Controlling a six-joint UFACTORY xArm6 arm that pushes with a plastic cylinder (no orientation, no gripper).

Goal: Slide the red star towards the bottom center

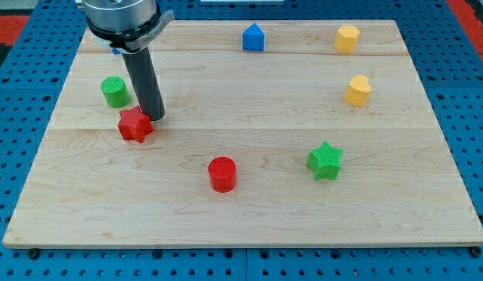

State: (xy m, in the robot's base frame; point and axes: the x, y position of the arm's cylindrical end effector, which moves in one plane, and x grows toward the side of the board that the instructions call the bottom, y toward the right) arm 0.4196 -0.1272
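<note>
Red star (135, 124) sits at the view's left on the wooden board (249, 226), just below and right of the green cylinder (114, 91); well apart from the bottom centre, so the slide looks barely begun, if at all.

Camera view: my tip (155, 117) rests at the star's upper-right edge, touching it or very nearly so; the gap cannot be resolved. Tool is a bare rod, no jaws, holding nothing; it only pushes. Judgement: contact on the upper side suits a push downward, but the target lies down and to the right, so a contact point on the star's upper-left would serve better; from here the star may drift left.

Red cylinder (222, 173) stands near the bottom centre and could obstruct the path; green star (326, 160) lies to its right; blue block (253, 37) and two yellow blocks (347, 37) (357, 90) are far off.

Hidden or cut off: arm housing (120, 16) cropped by the view's top; rod hides board behind it; yellow shapes hard to make out.
</note>
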